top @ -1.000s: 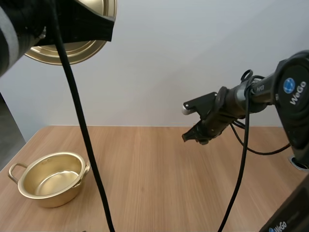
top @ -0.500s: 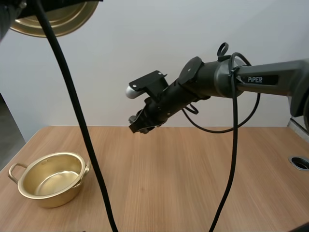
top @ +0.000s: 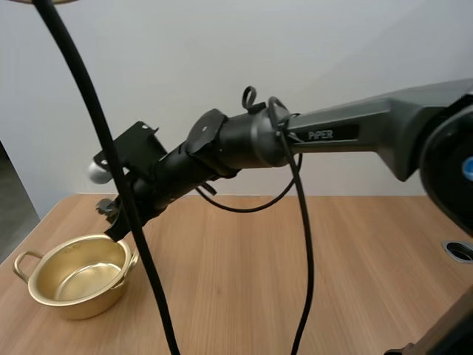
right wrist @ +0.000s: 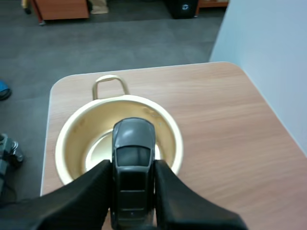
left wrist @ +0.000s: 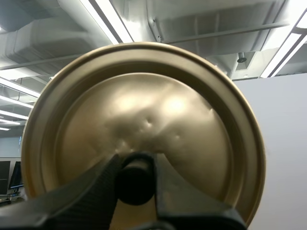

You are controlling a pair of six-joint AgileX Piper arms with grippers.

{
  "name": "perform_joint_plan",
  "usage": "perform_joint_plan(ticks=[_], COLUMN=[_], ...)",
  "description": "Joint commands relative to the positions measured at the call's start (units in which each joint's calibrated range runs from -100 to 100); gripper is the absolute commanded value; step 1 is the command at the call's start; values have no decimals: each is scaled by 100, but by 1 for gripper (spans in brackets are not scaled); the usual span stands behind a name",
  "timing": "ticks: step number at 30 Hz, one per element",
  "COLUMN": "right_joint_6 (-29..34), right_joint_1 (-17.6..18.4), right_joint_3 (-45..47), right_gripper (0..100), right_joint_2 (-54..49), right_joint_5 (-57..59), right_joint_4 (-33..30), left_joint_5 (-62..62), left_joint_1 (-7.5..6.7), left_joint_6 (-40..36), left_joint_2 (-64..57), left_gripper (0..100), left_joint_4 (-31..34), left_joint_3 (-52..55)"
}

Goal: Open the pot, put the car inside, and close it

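The gold pot stands open on the left of the wooden table, and nothing lies inside it. My right gripper hangs just above the pot's far rim. In the right wrist view that gripper is shut on a dark grey toy car, which hovers over the near part of the pot, nose towards the pot's handle. My left gripper is held high and pinches the black knob of the gold lid.
My right arm stretches across the table from right to left, above its middle. The table's left edge runs close beside the pot, with floor beyond it. A round hole sits at the table's right side.
My right arm has swung left across the table with the car, from the right side to just above the pot. The lid in my left gripper has risen out of the high view.
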Motion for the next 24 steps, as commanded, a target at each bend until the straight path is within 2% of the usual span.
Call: perform_joint_plan(ticks=[1,9,12,17,20,24], right_joint_6=[-198,-475,-657,-767,-767,-767], right_joint_1=[379,381,397,574,693,714], right_joint_3=[-489,-1346,-1647,-1817,-1817,-1817], right_gripper=[0,0,0,0,0,0], right_joint_2=[835,1711,2010,2350,2494,2644], right_joint_5=[260,296,888,1022,870,701], right_joint_4=[42,206,206,36,-265,-346], left_joint_5=[21,287,373,357,415,528], left_joint_1=[0,162,214,320,320,320], left_joint_6=[-1,10,10,10,10,10], left_joint_2=[-9,-9,-9,-9,-9,-9], left_gripper=[0,0,0,0,0,0], left_joint_4=[-5,22,22,6,6,6], left_joint_3=[1,1,14,14,14,14])
